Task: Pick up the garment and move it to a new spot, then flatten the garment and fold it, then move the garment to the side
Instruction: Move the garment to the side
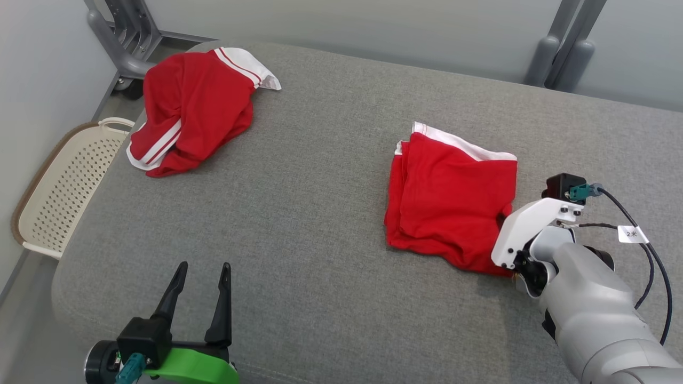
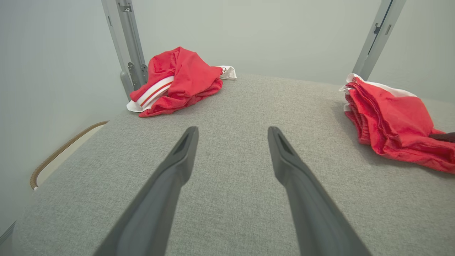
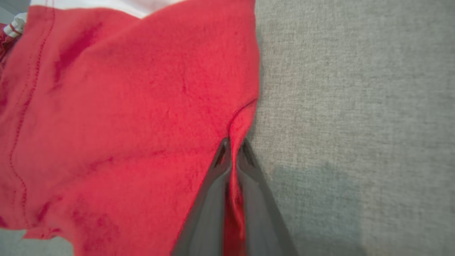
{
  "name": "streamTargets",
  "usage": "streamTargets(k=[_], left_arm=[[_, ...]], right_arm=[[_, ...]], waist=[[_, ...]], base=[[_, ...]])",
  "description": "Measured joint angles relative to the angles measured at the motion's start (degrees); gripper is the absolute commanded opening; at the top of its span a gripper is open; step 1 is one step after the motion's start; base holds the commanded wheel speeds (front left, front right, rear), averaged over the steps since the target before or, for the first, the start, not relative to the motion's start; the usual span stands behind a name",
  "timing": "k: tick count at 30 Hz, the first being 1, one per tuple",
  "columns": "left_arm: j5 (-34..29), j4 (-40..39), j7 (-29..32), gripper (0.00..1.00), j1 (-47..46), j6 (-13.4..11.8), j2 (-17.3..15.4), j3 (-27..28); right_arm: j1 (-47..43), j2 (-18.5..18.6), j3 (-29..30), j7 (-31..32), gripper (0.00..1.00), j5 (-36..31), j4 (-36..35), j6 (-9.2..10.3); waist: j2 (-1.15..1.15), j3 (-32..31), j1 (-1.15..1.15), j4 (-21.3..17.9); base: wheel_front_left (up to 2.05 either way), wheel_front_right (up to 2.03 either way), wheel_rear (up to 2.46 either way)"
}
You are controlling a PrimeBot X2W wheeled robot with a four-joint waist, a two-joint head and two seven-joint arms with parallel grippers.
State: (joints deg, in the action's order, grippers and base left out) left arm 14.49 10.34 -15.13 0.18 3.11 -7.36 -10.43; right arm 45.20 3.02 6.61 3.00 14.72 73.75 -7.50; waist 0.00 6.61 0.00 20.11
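Apparently, the garment (image 1: 453,202), already folded on the worktop's (image 1: 331,160) right side, was pinched at its edge by the right claw (image 3: 233,145), the left claw (image 1: 205,265) was held open and empty, and only the move aside was judged outstanding.

Head high, wrists low; common garment (image 1: 453,202)
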Motion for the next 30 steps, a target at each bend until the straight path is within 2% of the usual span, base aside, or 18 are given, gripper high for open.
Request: streamTargets(k=[7,14,22,23,30], left_arm=[[-0.43,-0.51,0.00,1.00,-0.21,-0.11,0.18,0.53],[-0.94,-1.86,0.00,1.00,-1.06,-0.13,0.53,0.86],[-1.53,-4.01,-0.01,1.00,-2.94,0.12,0.78,1.37],[-1.85,-4.98,-0.02,1.00,-3.82,0.45,0.81,1.34],[-3.43,-7.66,-0.03,1.00,-6.80,1.47,0.70,0.78]], right_arm=[[0.23,-0.42,2.75,-0.07,0.00,-3.60,0.02,-0.07],[1.51,0.18,2.34,0.26,0.00,-8.68,-0.04,-0.07],[3.10,3.94,-1.99,2.08,0.00,-13.91,-3.37,-0.05],[3.77,5.16,-3.34,2.69,0.00,-14.61,-4.80,-0.05],[5.38,9.11,-7.55,4.17,0.00,-12.89,-10.29,-0.05]], waist=[[0.00,0.24,0.00,-1.46],[0.00,0.80,0.00,-5.05],[0.00,2.40,0.00,-11.13],[0.00,3.03,0.00,-12.85],[0.00,6.11,0.00,-18.73]], base=[[0.00,0.00,0.00],[0.00,0.00,0.00],[0.00,0.00,0.00],[0.00,0.00,0.00],[0.00,0.00,0.00]])
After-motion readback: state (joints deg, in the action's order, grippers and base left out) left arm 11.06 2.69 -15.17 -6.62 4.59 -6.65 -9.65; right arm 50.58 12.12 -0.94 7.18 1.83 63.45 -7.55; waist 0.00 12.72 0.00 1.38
